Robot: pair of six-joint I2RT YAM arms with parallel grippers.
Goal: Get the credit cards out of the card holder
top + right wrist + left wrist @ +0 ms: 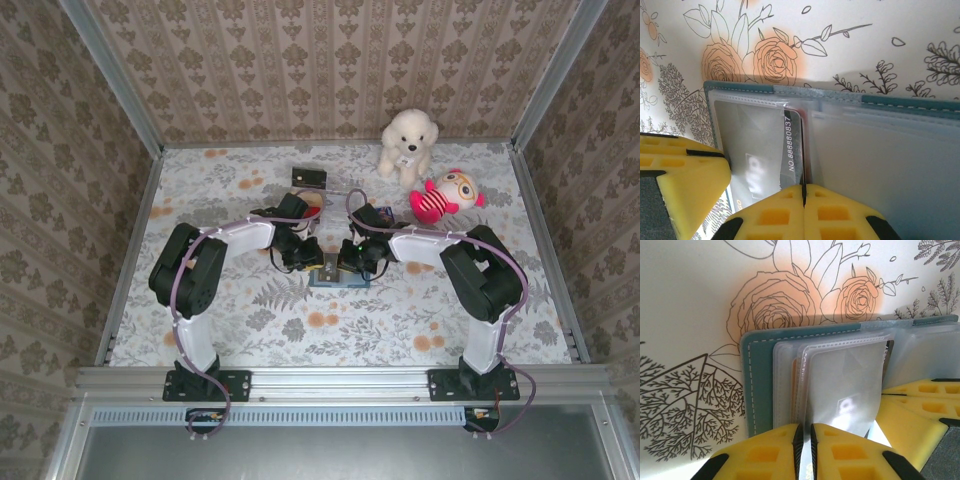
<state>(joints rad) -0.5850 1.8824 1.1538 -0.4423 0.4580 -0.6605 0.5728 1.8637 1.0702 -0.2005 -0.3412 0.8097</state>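
The card holder [338, 281] lies open at the table's middle, a teal cover [752, 390] with clear plastic sleeves [890, 150]. Both grippers meet over it. My left gripper [805, 434] [310, 260] is opening at the edge of one clear sleeve [845, 385]. My right gripper [803, 191] [352, 258] is shut on the edge of a dark credit card [793, 145] printed with a number, which sticks out of a sleeve. A reddish edge [810, 115] shows just behind that card. A dark flat card [308, 177] lies on the table farther back.
A white plush dog [408, 143] and a red and pink plush doll [445, 195] sit at the back right. The table has a floral cloth [250, 320] and raised walls on three sides. The other gripper's yellow fingers [920, 405] [680, 175] crowd each wrist view.
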